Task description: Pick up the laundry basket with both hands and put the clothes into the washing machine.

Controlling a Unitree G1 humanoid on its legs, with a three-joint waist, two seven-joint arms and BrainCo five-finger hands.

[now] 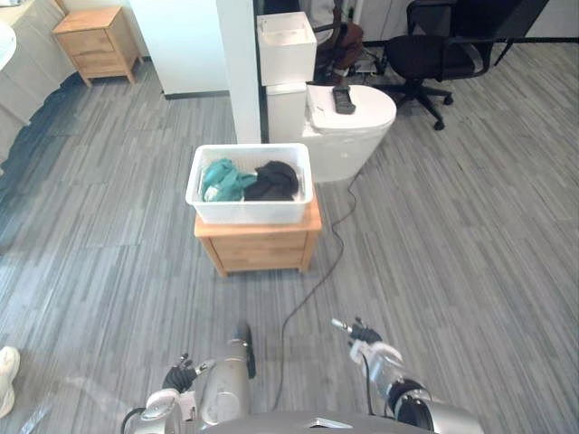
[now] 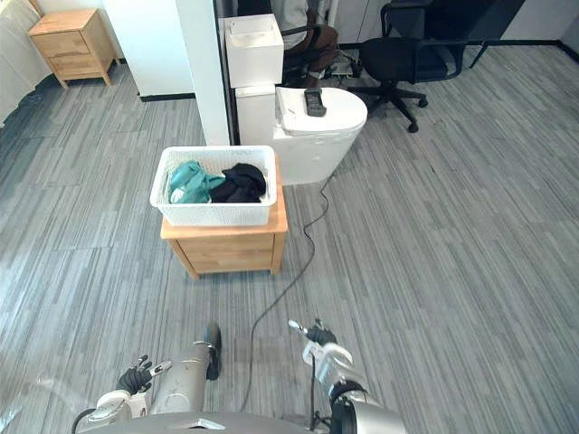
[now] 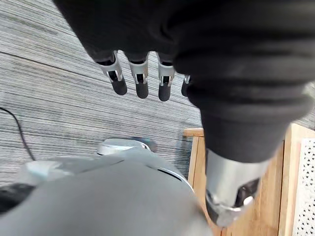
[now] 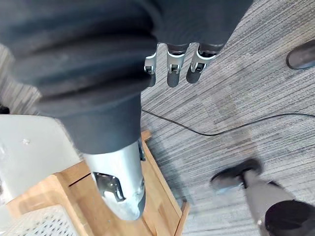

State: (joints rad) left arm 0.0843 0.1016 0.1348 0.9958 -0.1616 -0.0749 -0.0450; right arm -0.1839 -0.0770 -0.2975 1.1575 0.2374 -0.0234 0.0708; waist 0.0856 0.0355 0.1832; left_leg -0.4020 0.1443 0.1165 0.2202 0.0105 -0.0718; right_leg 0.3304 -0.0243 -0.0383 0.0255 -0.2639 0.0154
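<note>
Grey wood floor [image 1: 470, 235] runs all over the room. In the middle of the frame stands a small wooden desk [image 1: 258, 249] with a white laundry basket [image 1: 249, 213] on top. The basket holds teal clothes [image 1: 222, 179] on its left side and black clothes [image 1: 276, 181] on its right side, touching each other.

Just behind the desk, up and to the right, is a round white toilet [image 1: 348, 127] with a black remote [image 1: 343, 99] lying on its lid. A white box [image 1: 287, 45] sits above it, next to a white pillar [image 1: 240, 68]. A person [image 1: 339, 41] sits behind the box. A black office chair [image 1: 434, 45] is in the upper right. Another wooden cabinet [image 1: 95, 41] is in the upper left corner. A white shoe [image 1: 7, 375] peeks in at the lower left edge.

Both hands are low in the frame, well apart from the basket, with a stretch of floor between them and the desk. The left hand [image 1: 181, 375] is at the bottom left and the right hand [image 1: 364, 335] is at the bottom right. The left fingers [image 3: 141, 81] hang straight in a row and hold nothing. The right fingers [image 4: 174, 66] are loose and spread too, holding nothing.
</note>
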